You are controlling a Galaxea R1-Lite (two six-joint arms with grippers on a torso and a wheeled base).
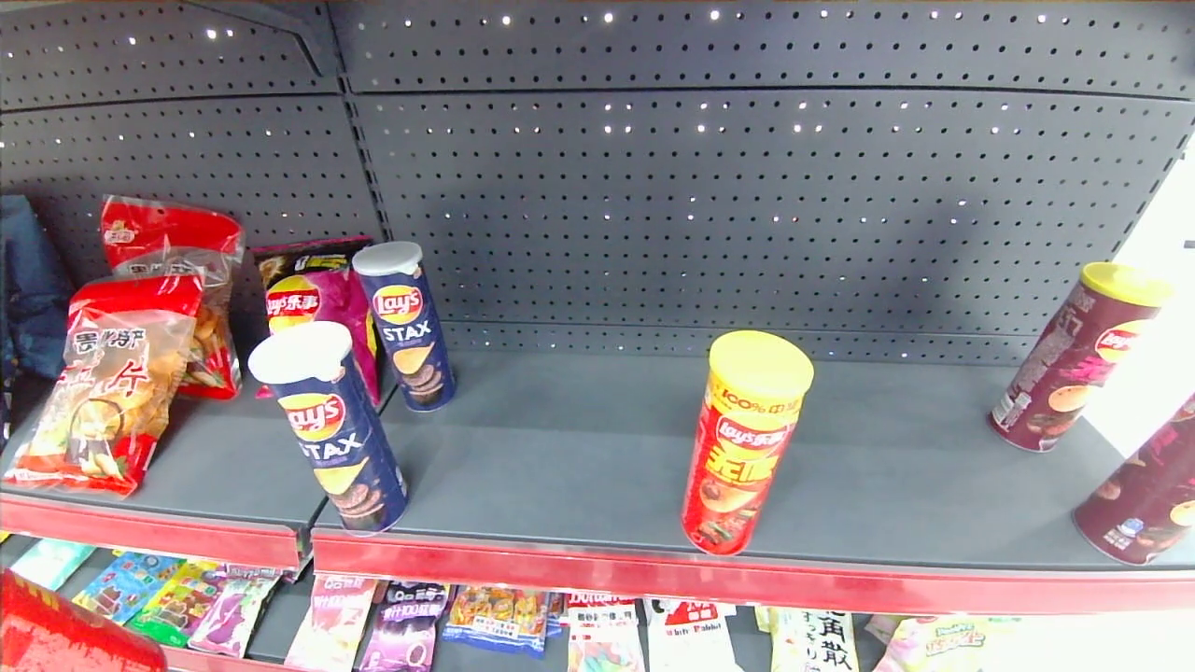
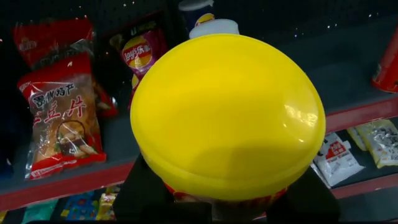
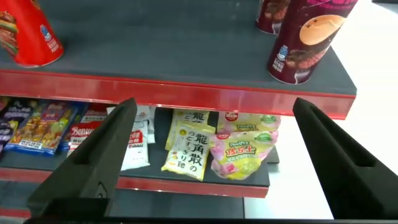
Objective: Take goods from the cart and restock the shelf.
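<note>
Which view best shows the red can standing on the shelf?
The head view: the red can stands whole, lid to base. The right wrist view catches its lower part; the left wrist view, perhaps a red sliver.

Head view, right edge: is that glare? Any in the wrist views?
Head view: yes, light washes out the right edge by the maroon cans; left wrist view: small highlights on the yellow-lidded can; right wrist view: beyond the shelf, blown white.

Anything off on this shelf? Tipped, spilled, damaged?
Nothing stands out. Blue cans, red can and maroon cans all stand on their bases; the red snack bags lean back, unspilled.
</note>
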